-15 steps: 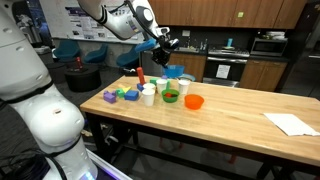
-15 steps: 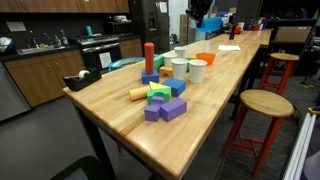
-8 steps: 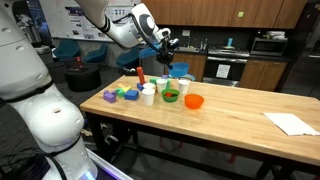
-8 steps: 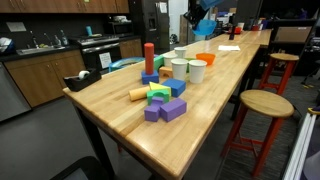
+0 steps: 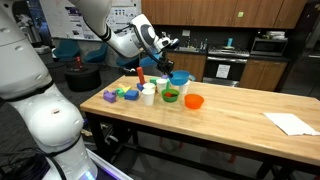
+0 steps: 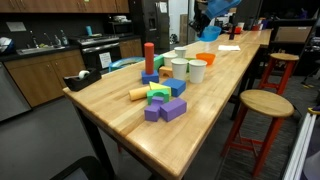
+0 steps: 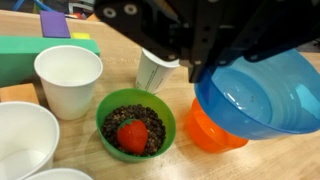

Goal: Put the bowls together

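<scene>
In an exterior view, a cluster of coloured blocks (image 5: 120,93) is lying near the left end of the table (image 5: 240,112), with a red cylinder (image 5: 142,76) standing upright just behind them. To the right of the blocks, white cups (image 5: 148,95) are standing upright in a loose group. Among them the green bowl (image 5: 171,96) is sitting on the wood, and the wrist view is showing it holding a red strawberry (image 7: 132,134) on dark crumbs. The orange bowl (image 5: 193,101) is resting on the table just beside the green bowl, on its right, with a narrow strip of wood showing between them in the wrist view. The gripper (image 5: 170,68) is hanging above this group. Its fingers are clamping tight on the rim of the blue bowl (image 5: 178,78), which is hanging tilted in the air, clear of the table. In the wrist view the blue bowl (image 7: 262,95) is covering part of the orange bowl (image 7: 215,132) below it, and whether the two are touching cannot be told. Further right, a white sheet of paper (image 5: 292,123) is lying flat near the right end of the table, well apart from the bowls. In an exterior view taken along the table's length, the blue bowl (image 6: 210,32) is showing high over the far end, above the orange bowl (image 6: 205,58), and a round wooden stool (image 6: 265,103) is standing beside the table's right edge.
</scene>
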Controlling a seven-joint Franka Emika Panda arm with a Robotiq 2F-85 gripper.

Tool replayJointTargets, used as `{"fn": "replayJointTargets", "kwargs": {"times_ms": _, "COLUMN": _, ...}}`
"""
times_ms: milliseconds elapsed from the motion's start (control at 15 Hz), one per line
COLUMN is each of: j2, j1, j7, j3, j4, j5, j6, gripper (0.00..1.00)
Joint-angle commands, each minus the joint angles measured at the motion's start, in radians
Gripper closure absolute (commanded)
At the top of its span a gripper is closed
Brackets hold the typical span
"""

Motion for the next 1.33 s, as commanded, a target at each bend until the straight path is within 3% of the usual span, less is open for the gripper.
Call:
{"fn": "replayJointTargets", "kwargs": {"times_ms": 0, "j2": -0.001, "j1": 0.016, "j7": -0.083, "j3": -0.018, "j4": 0.018, "j5": 0.024, "j6": -0.027, "gripper": 0.99}}
{"fn": "replayJointTargets", "kwargs": {"times_ms": 867, "j2": 0.099, "j1": 0.070, "j7": -0.286, "j3": -0.017, "j4": 0.248, "j5": 0.170, "j6": -0.298, "gripper": 0.99}}
{"fn": "replayJointTargets", "kwargs": {"times_ms": 1267, "j2": 0.134, "j1": 0.063, "j7": -0.416, "j3": -0.052, "j4": 0.266, "j5": 0.183, "j6": -0.274, "gripper": 0.99}}
